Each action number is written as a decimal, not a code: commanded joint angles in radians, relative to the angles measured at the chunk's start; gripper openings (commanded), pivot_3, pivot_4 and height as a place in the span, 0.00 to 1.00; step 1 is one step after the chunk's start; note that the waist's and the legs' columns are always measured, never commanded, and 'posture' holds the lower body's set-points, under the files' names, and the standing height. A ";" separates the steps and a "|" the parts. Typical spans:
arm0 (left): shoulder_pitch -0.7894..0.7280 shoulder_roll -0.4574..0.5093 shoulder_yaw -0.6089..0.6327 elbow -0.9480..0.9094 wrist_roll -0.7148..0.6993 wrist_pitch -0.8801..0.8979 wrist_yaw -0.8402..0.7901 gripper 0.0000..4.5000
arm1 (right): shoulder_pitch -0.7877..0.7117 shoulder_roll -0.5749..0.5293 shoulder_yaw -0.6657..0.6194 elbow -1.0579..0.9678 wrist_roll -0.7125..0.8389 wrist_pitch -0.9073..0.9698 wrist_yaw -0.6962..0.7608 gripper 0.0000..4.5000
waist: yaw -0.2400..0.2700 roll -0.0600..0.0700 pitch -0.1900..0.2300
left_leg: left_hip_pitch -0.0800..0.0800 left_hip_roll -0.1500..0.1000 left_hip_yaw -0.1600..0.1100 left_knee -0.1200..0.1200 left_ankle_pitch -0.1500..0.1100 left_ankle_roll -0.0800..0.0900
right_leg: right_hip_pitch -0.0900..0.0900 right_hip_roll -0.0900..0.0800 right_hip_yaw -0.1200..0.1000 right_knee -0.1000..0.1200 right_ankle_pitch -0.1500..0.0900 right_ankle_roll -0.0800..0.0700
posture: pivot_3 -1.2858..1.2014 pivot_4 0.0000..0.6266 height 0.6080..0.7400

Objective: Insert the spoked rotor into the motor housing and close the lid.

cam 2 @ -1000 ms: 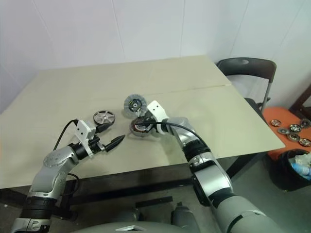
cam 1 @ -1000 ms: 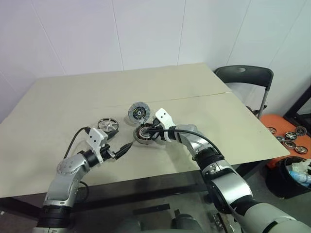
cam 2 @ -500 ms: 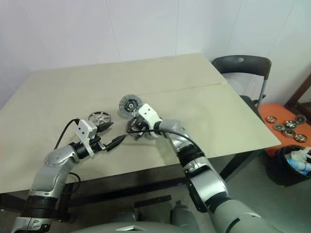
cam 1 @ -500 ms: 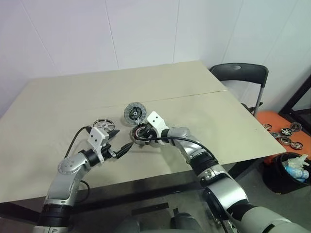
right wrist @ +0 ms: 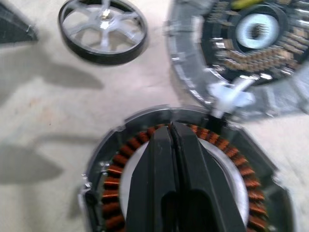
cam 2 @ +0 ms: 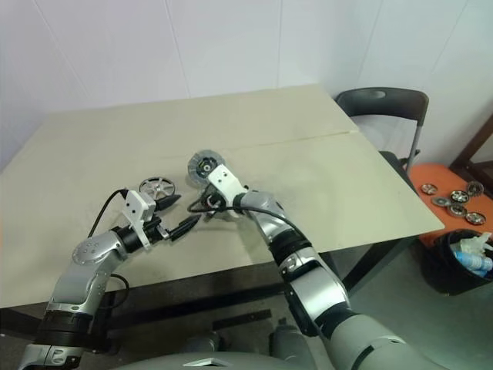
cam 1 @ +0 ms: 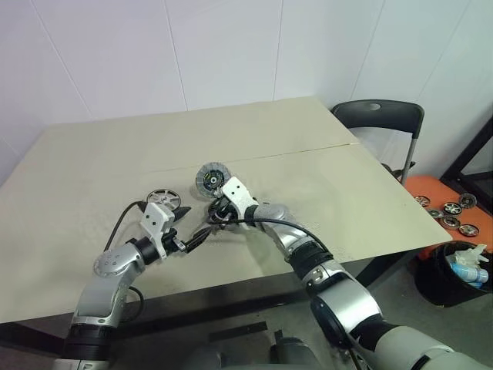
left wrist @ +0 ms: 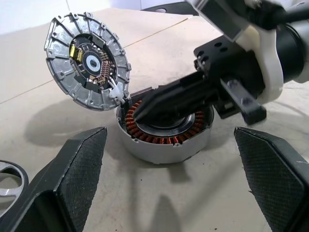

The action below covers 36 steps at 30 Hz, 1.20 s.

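Beige table (cam 1: 323,177) with a seam across its top. 3 parts lie on it near the front-left middle: the rotor (cam 1: 162,197), flat, furthest left; the housing (left wrist: 166,133), open side up, copper windings showing; the lid (left wrist: 88,60), tilted upright, inner face exposed, its lower edge touching the housing rim. Rotor lies apart from both.
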 commanded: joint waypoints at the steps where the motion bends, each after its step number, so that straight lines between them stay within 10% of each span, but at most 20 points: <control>1: -0.019 -0.015 0.021 -0.031 -0.022 -0.010 0.014 1.00 | -0.014 -0.001 -0.051 -0.096 0.093 -0.018 0.104 0.01 | 0.000 0.000 0.000 | 0.000 0.000 0.000 0.000 0.000 0.000 | 0.000 0.000 0.000 0.000 0.001 0.002 | 0.52 0.00 1.00; 19: 0.128 -0.105 0.248 -0.122 -0.318 0.129 0.120 1.00 | -0.011 -0.148 -0.012 -0.136 0.040 -0.065 0.167 0.01 | 0.003 0.000 0.002 | 0.000 0.000 0.000 0.000 0.000 0.000 | 0.000 0.000 0.000 0.000 0.000 -0.001 | 0.52 0.00 1.00; 36: -0.094 -0.154 0.425 0.149 -0.476 0.392 0.406 1.00 | -0.020 -0.125 -0.021 -0.102 0.026 -0.091 0.130 0.01 | 0.003 -0.004 0.002 | 0.000 0.000 0.000 0.001 0.000 0.000 | 0.001 0.000 0.000 0.000 0.002 0.002 | 0.52 0.00 1.00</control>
